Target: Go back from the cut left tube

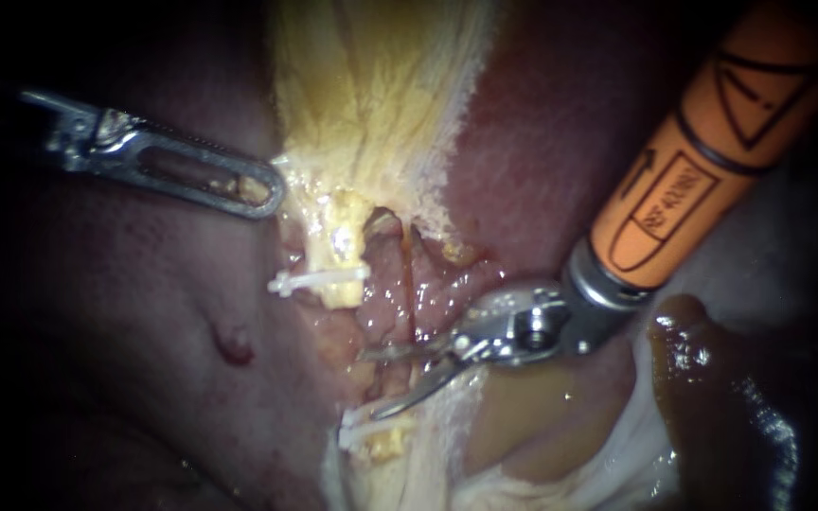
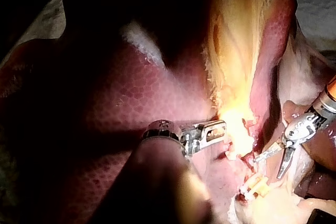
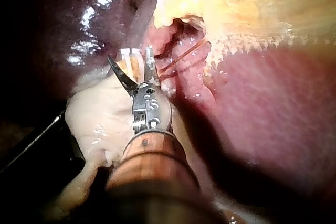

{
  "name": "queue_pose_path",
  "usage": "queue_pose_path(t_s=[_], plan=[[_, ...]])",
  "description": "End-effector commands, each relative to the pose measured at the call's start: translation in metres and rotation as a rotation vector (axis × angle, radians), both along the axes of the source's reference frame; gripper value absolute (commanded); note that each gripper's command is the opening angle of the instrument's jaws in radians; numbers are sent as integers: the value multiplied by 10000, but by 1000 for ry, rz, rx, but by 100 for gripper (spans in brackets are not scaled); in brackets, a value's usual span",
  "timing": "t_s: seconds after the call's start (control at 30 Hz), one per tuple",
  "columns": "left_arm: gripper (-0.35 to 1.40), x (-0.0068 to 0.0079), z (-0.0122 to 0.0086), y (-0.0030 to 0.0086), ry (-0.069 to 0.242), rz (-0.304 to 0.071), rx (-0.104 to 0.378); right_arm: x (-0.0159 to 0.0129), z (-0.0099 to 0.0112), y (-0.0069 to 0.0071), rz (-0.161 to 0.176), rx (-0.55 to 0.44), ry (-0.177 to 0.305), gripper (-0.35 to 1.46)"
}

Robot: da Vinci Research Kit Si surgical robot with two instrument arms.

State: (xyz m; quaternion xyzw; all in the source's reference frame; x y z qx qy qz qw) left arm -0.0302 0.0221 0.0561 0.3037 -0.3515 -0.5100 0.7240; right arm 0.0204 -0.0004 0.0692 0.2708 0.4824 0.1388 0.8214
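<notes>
- Three white clips [image 1: 319,280] mark the cut left tube [image 1: 341,248]. Its yellow stumps are parted, with one clip on the upper and two on the lower.
- Our right instrument [image 1: 368,383] sits between the stumps, its thin curved blades apart and holding nothing.
- We judge the retreat not yet begun. The next move is to draw back along the orange shaft [image 1: 702,161], clear of all the clips.
- Our left instrument [image 1: 257,189], of slotted steel, touches fibrous yellow tissue [image 1: 371,95]; we cannot tell its grip.
- Glossy maroon liver [image 1: 144,312] lies around.

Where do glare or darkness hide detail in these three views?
Endoscope view: the corners fall dark, swallowing the left instrument's shaft. Left wrist view: glare burns out the yellow tissue ahead of that instrument; the liver lies in shadow. Right wrist view: glints on dark wet tissue; darkness beside the right instrument.
</notes>
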Motion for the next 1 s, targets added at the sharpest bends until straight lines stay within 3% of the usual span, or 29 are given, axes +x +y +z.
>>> queue_pose_path(t_s=[0.03,0.23,0.43,0.63,1.0], plan=[[-35,0,0,0,-1,0,0,-6,-4,2,4,-29,-12,143],[-35,0,3,1,-1,1,0,-40,-28,24,-14,-200,-120,143],[-35,0,4,1,0,0,-1,-73,-51,47,7,-275,-169,145],[-35,-2,4,1,0,0,-1,-88,-57,54,-25,-273,-153,145],[-35,-21,30,-1,5,-5,-10,-90,-56,55,-31,-277,-152,145]])
